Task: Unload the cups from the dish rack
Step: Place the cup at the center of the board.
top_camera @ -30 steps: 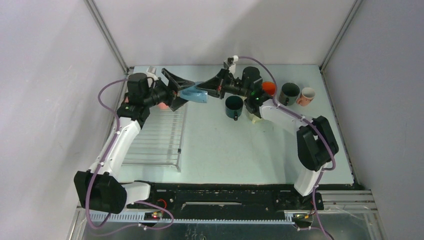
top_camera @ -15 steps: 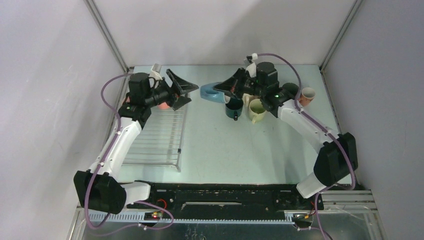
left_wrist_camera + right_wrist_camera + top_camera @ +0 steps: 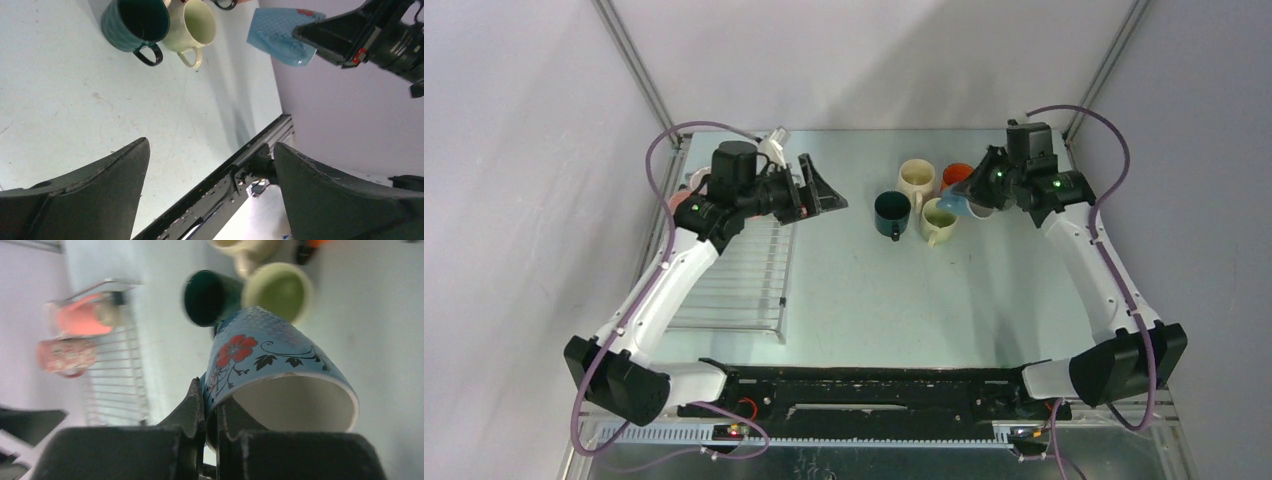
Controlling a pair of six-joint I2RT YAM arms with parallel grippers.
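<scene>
The right gripper [image 3: 210, 390] clamps the blue cup [image 3: 270, 355] by its rim just beside the unloaded cups [image 3: 891, 212], while the wide-open left gripper [image 3: 210, 145] is nearer the rack's [image 3: 724, 285] pink cups [image 3: 77, 316].

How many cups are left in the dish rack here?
2. A salmon-pink cup and a speckled pink cup sit side by side at one end of the dish rack. The left arm covers that end from above, so more may be hidden.

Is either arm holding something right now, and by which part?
The right gripper pinches the blue flowered cup by its rim, one finger inside, one outside. The left gripper is open and empty.
</scene>
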